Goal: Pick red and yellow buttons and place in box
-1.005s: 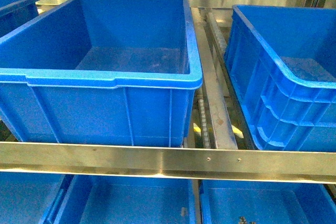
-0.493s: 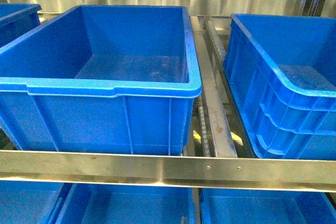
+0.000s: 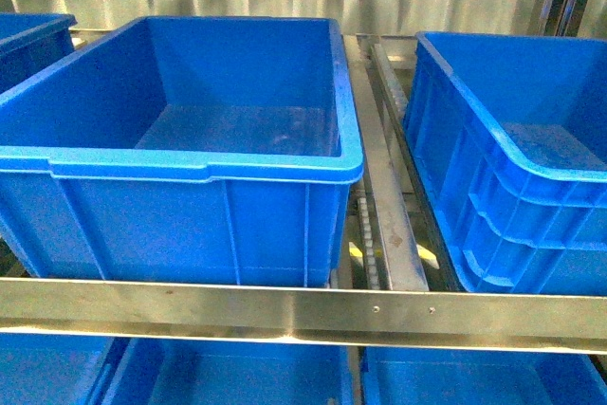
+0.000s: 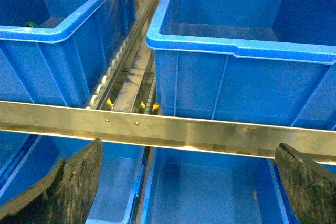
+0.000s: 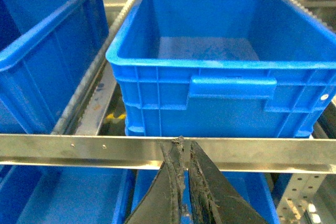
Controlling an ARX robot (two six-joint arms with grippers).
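Observation:
No red or yellow buttons show in any view. A large blue box [image 3: 204,163] stands on the upper shelf in the middle, its inside bare as far as I can see. My left gripper [image 4: 189,187] is open, its dark pads [image 4: 68,187] spread wide below the steel rail [image 4: 157,129], above a lower blue bin [image 4: 210,192]. My right gripper [image 5: 185,148] is shut with nothing in it, its tips level with the rail [image 5: 79,148] in front of another blue box [image 5: 220,66]. Neither arm appears in the front view.
A second blue box [image 3: 531,163] stands to the right and a third [image 3: 38,21] at far left. Roller tracks [image 3: 375,225] run between them. A steel rail [image 3: 303,310] crosses the front. A small green object [image 4: 30,23] peeks from the left box [image 4: 63,30].
In the front view the boxes and rail sit lower in the picture than a second ago, and less of the lower shelf's bins shows.

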